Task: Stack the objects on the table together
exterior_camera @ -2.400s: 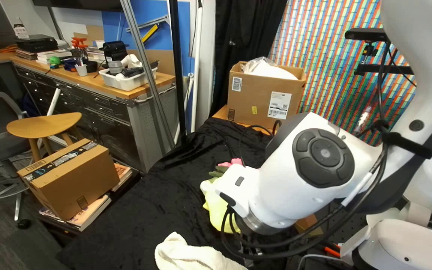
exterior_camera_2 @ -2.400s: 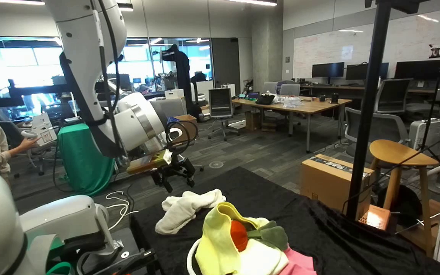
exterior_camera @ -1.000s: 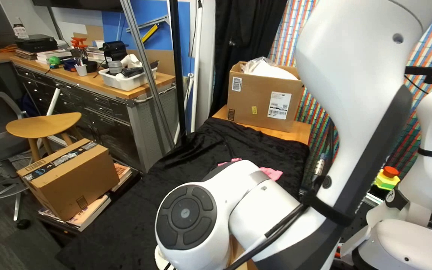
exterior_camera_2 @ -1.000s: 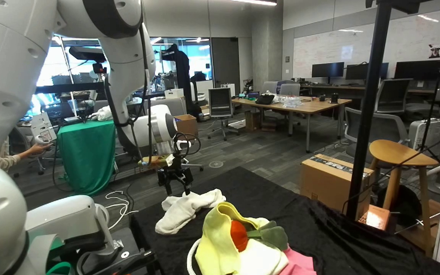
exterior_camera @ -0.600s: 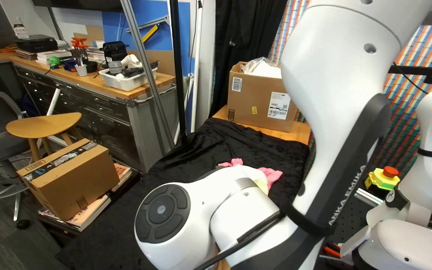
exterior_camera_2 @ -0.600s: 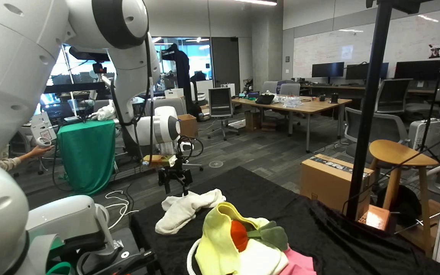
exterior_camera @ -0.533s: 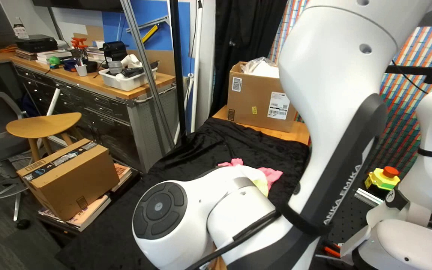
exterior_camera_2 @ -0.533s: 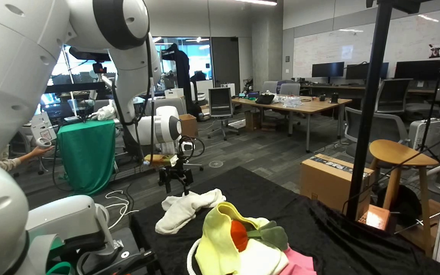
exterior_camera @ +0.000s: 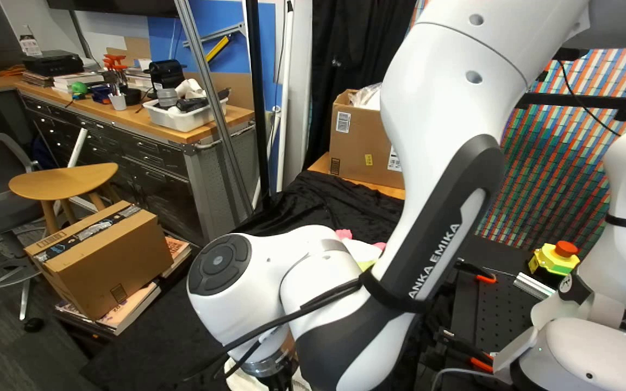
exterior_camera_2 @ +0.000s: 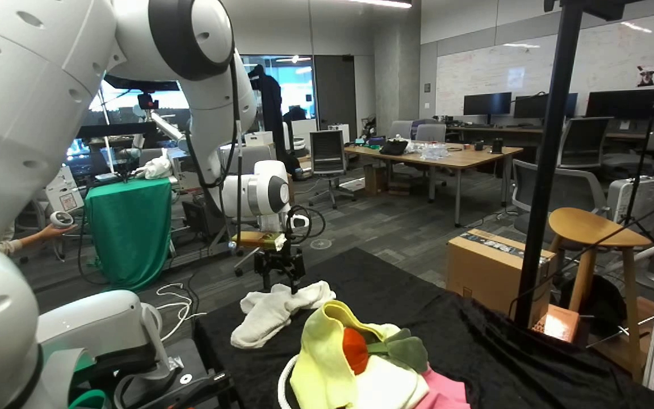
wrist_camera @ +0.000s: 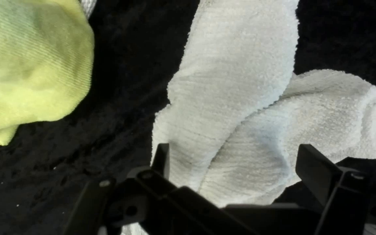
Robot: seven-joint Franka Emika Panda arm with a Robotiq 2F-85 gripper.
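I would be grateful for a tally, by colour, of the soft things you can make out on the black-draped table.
White: 2 (white cloth, rope loop)
Yellow: 1 (yellow cloth)
Cream: 1 (cream cloth)
Pink: 1 (pink cloth)
Red: 1 (red piece)
Green: 1 (green piece)
Total: 7 visible; whether any piled pieces are joined, I cannot tell.

Bare black table (wrist_camera: 119, 88) leaves a lane between the white cloth (wrist_camera: 230, 88) and the bulky, obstructing yellow cloth (wrist_camera: 38, 71).
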